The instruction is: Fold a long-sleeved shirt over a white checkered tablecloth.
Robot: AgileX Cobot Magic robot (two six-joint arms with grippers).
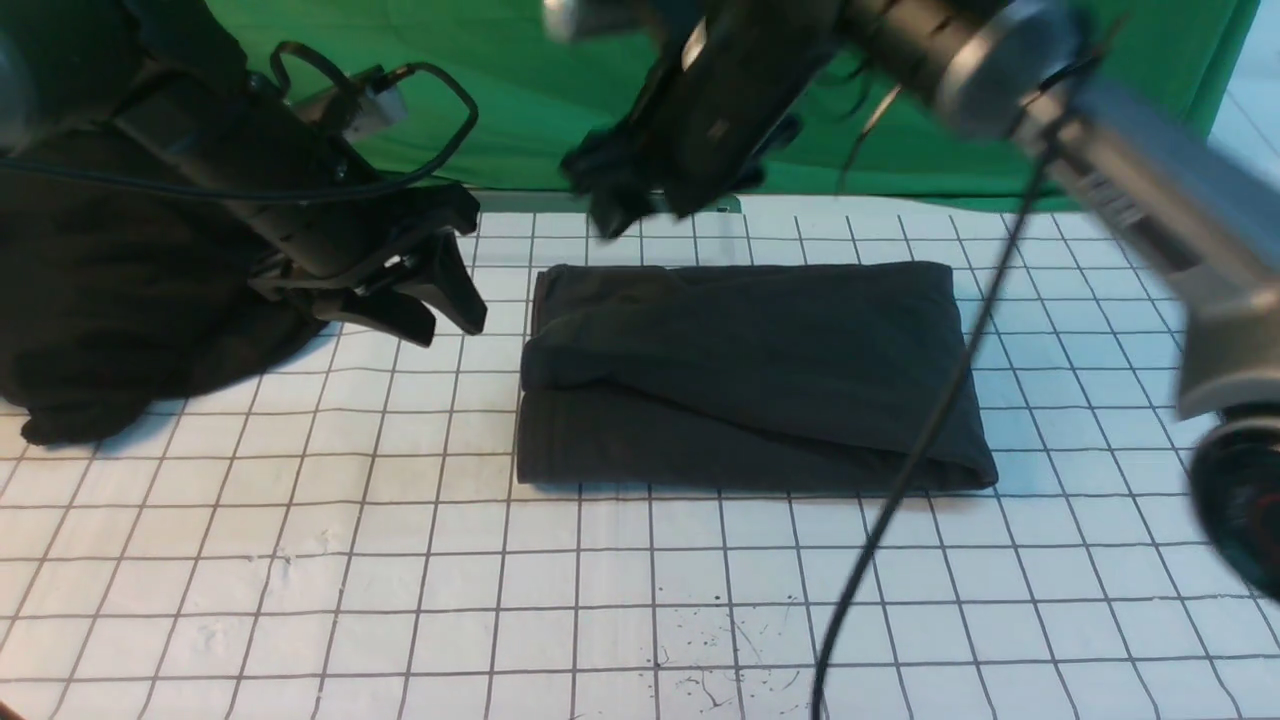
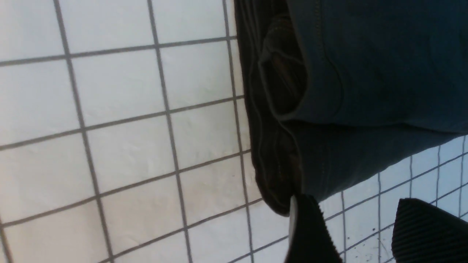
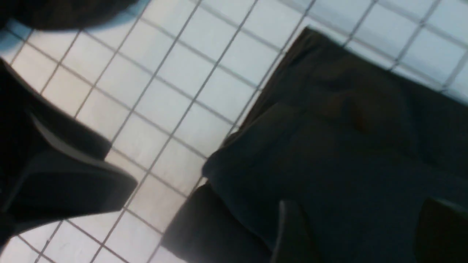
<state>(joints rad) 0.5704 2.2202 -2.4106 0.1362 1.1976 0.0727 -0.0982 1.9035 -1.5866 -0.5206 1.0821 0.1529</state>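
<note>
The wide white checkered tablecloth with its thin dark grid of small squares (image 1: 400, 560) ran across the whole scene, marked with black specks and scuffs toward its near edge. Beyond its far edge hung a plain green fabric backdrop (image 1: 500, 120). Over the tablecloth's far left corner lay a large shapeless heap of black cloth (image 1: 110, 290), partly hidden behind the left arm.

The long-sleeved dark charcoal-grey soft knit shirt (image 1: 780, 350) lay on the tablecloth, nearer the far edge than the near one and a little right of the middle. It was folded into a wide, low bundle, one layer slanting across the top and leaving a strip of the layer below showing along the near side. The bundle's left end looked uneven, with a rounded fold sitting over the lower layers; its near right corner stuck out to a blunt point.

The black left gripper (image 1: 458, 318) hung over the tablecloth just to the left of the shirt, its fingers parted and nothing between them. The black right gripper (image 1: 645, 205), blurred in the front view, was above the shirt's far side toward its left end, its fingers apart, clear of the fabric and empty.
</note>
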